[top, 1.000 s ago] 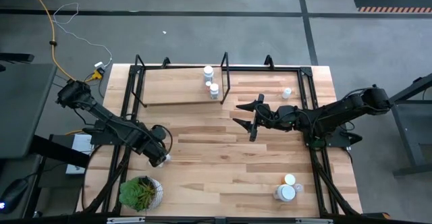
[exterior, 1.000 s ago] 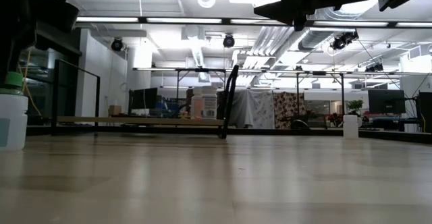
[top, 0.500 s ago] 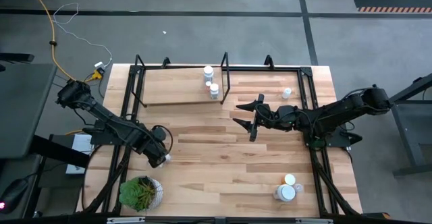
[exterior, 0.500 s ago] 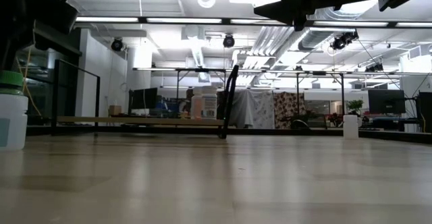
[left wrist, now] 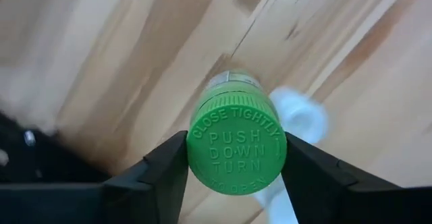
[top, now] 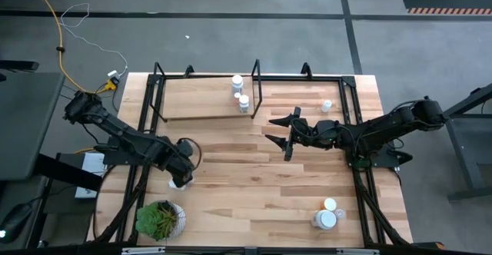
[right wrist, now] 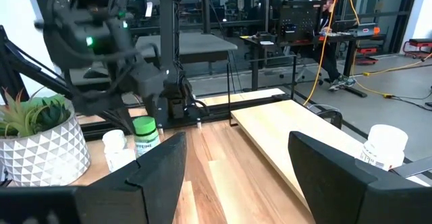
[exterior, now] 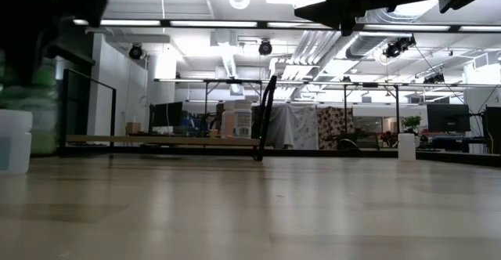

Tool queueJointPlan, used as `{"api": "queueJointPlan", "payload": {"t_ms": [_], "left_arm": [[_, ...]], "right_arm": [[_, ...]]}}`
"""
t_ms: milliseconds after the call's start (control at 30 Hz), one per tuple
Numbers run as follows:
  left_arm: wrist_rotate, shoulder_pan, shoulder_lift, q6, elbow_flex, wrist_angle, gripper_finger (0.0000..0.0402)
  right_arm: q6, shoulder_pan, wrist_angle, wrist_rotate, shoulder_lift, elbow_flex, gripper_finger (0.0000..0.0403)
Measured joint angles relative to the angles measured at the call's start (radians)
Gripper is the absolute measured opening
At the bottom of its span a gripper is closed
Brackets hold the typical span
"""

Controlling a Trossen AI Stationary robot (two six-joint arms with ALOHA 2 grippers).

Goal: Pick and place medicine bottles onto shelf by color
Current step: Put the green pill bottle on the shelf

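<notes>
Left pincer (left wrist: 233, 160) pinches green-cap bottle (left wrist: 236, 151) at desk (top: 261, 186) edge, near plant (top: 160, 219). Right pincer (top: 278, 131) hangs spread by shelf (top: 204, 97) w/ three white bottles (top: 240, 94).

The wooden table (top: 254, 178) carries the shelf (top: 201, 101) at its far left, with 3 bottles (top: 240, 94) on its plank. Directly on the table: 1 white bottle (top: 327, 106) far right, 3 bottles (top: 326, 213) near right, a potted plant (top: 160, 220) near left.
</notes>
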Motion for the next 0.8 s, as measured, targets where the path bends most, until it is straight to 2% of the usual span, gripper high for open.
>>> {"api": "queueJointPlan", "payload": {"t_ms": [200,333,567,800], "left_arm": [[-0.079,0.127,0.000,0.167,0.177,-0.028,0.0193],[-0.140,0.252,0.000,0.298,0.312,-0.074,0.0191],[-0.219,0.577,0.057,0.518,0.492,-0.233,0.0192],[-0.215,0.942,0.178,0.696,0.511,-0.267,0.0192]], "right_arm": [[0.000,0.000,0.000,0.000,0.000,0.000,0.0252],[0.000,0.000,0.000,0.000,0.000,0.000,0.0252],[0.000,0.000,0.000,0.000,0.000,0.000,0.0252],[0.000,0.000,0.000,0.000,0.000,0.000,0.0252]]}}
